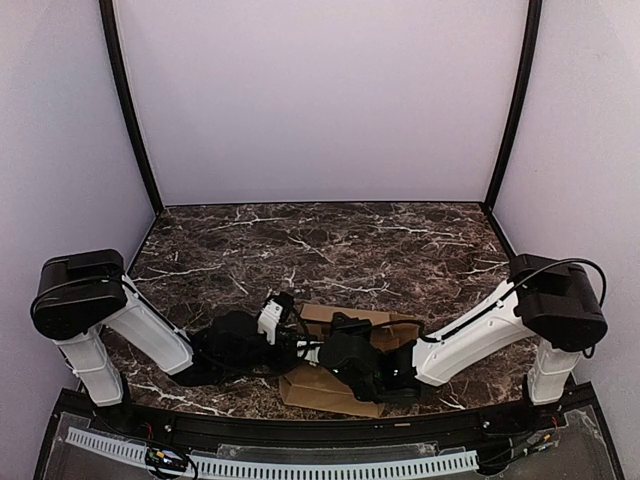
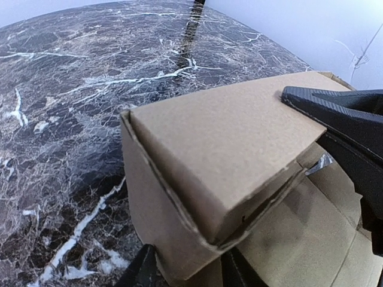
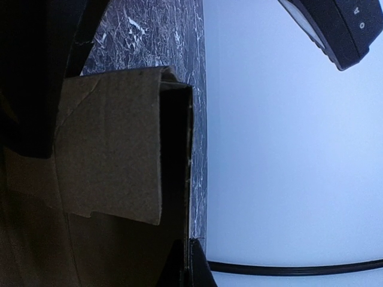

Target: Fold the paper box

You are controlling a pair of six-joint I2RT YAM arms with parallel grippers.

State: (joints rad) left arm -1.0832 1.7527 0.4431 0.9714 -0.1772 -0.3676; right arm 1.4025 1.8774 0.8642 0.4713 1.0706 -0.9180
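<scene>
On the tabletop (image 1: pixel 330 240), a half-folded box (image 1: pixel 325 390) sat near the front edge. The left pincer (image 2: pixel 188 270), partly open, was closing around its end; the right pincer (image 3: pixel 190 261), closed, held the edge of its cardboard (image 2: pixel 227 137). Pushing hard could crush it.

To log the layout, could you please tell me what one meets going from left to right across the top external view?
left arm's shoulder → left arm's white link → paper box → right arm's white link → right arm's shoulder
</scene>
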